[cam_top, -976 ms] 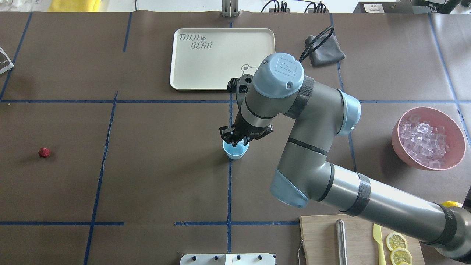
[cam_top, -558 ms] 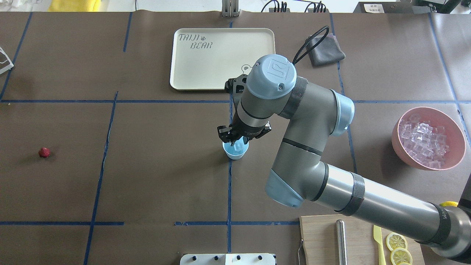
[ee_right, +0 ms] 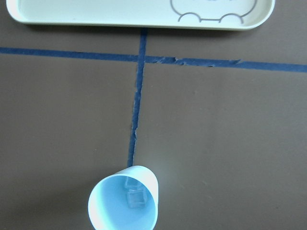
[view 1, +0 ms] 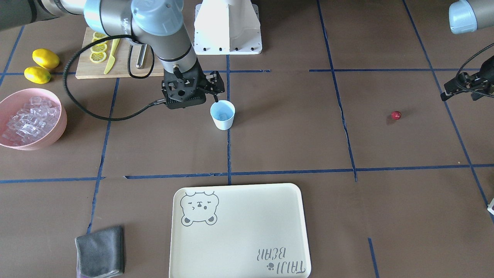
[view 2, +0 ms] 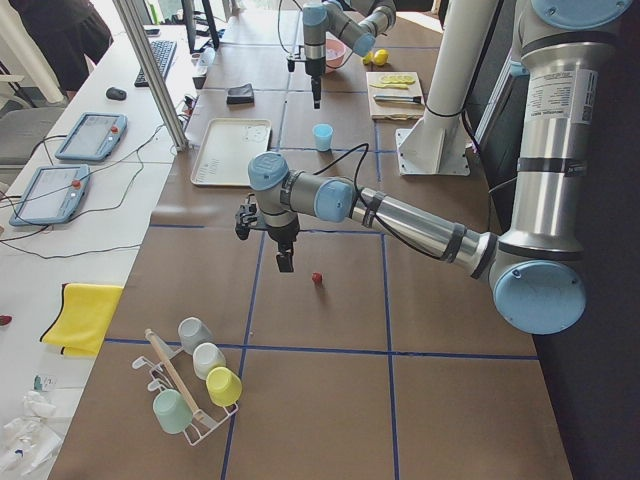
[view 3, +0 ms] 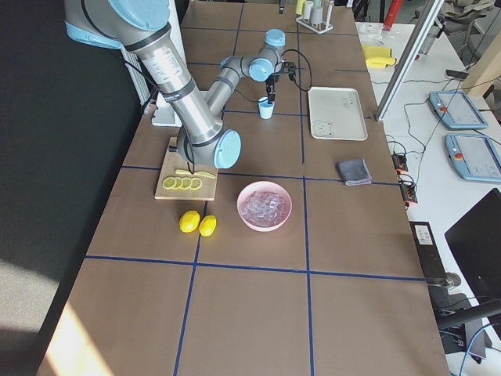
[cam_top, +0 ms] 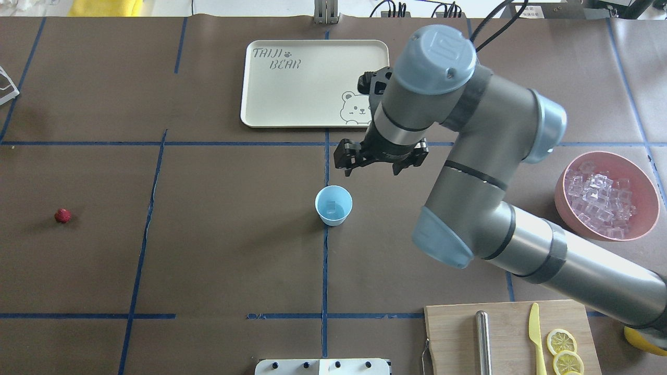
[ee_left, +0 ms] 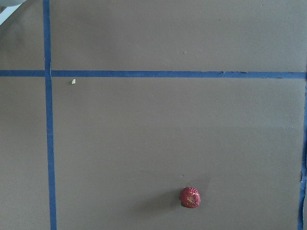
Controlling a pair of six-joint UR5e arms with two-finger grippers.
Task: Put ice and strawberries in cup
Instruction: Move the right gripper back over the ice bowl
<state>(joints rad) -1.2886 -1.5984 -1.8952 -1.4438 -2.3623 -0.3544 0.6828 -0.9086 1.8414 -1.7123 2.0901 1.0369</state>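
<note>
The light-blue cup (cam_top: 333, 205) stands upright at the table's middle, with a clear ice cube (ee_right: 134, 196) or two inside; it also shows in the front view (view 1: 222, 114). My right gripper (cam_top: 365, 165) hangs open and empty above the table, just beyond and to the right of the cup. More ice (cam_top: 599, 200) fills the pink bowl. The strawberry (cam_top: 62, 215) lies alone at the far left and shows in the left wrist view (ee_left: 190, 197). My left gripper (view 1: 447, 94) hovers near it, a little apart; it is open.
The pink bowl (cam_top: 560, 192) stands at the right edge. A cream tray (cam_top: 292, 99) lies behind the cup. A cutting board (cam_top: 453, 338) with lemon slices and a knife is at the near right. Two lemons (view 1: 45, 58) and a grey cloth (view 1: 99, 251) are nearby.
My right gripper has let an ice cube fall into the cup, then risen and moved away from it, back and to the right. The cup and strawberry stayed put.
</note>
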